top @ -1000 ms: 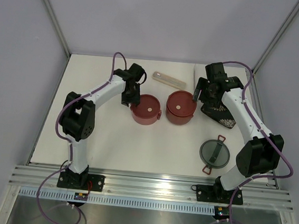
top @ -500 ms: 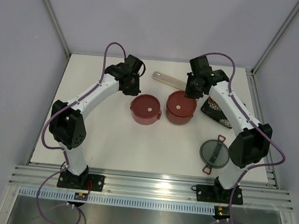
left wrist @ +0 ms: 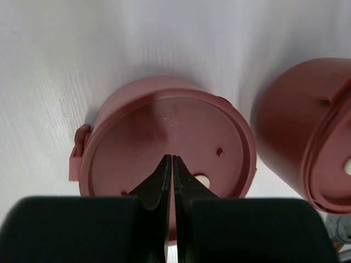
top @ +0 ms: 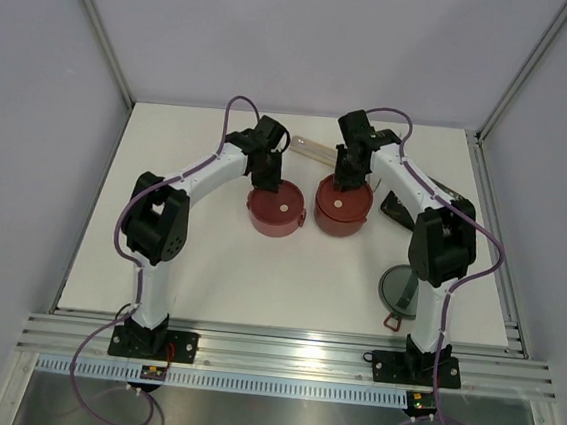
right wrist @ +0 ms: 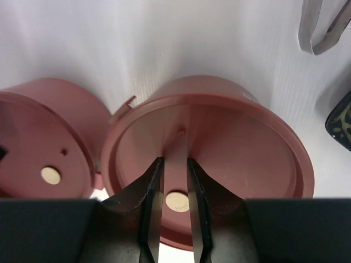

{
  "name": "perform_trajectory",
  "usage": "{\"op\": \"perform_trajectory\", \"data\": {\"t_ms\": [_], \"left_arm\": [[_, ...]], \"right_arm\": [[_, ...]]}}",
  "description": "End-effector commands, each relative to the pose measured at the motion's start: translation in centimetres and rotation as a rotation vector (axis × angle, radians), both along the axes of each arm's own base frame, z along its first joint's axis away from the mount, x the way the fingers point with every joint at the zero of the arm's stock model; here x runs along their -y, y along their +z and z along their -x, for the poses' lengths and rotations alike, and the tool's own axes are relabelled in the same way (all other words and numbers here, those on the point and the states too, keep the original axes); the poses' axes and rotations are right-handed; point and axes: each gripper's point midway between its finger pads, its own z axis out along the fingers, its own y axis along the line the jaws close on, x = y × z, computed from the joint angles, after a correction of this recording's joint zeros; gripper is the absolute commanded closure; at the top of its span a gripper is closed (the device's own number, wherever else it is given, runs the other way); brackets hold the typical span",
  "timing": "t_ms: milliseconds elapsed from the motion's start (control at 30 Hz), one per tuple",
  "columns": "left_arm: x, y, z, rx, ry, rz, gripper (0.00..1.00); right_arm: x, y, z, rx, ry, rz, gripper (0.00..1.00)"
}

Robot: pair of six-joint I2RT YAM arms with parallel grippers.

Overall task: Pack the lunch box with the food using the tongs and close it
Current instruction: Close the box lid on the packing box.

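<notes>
The lunch box's two lidded maroon bowls, the left bowl (top: pixel 278 217) and the right bowl (top: pixel 342 213), sit side by side in the middle of the table (top: pixel 189 254). The left gripper (left wrist: pixel 169 164) was at the left bowl's outer rim a second ago. It now hangs over that lid, fingers pressed together on nothing. The right gripper (right wrist: pixel 174 163) has swung in from the black tray (right wrist: pixel 341 123) to above the right bowl's lid, its fingers narrowly apart. The tongs (right wrist: pixel 308 27) lie beyond that bowl, near the tray.
</notes>
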Motion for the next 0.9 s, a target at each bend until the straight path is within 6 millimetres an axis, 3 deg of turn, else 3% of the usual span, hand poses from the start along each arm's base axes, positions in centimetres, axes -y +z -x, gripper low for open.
{"op": "perform_trajectory", "data": {"t_ms": [0,100,367,433,667,867], "left_arm": [[0.7,-1.6,-0.1,-0.015,-0.024,0.022,0.97],[0.4,-2.4,0.5,-0.03,-0.024,0.011,0.97],[0.2,0.0,0.4,0.023,-0.028,0.02,0.97],[0.1,0.3,0.4,0.028,-0.03,0.017,0.97],[0.0,1.0,0.9,0.035,-0.029,0.029,0.97],[-0.3,1.0,1.2,0.033,-0.028,0.017,0.97]], "right_arm": [[-0.4,-1.6,0.8,-0.046,0.027,-0.016,0.69],[-0.4,-0.1,1.3,-0.018,0.029,-0.032,0.68],[-0.1,6.8,0.3,0.122,0.031,-0.058,0.66],[0.3,7.5,-0.3,0.154,0.018,-0.029,0.65],[0.8,6.7,-4.0,0.184,-0.047,0.05,0.5],[0.6,4.5,-6.1,0.165,-0.072,0.089,0.5]]}}
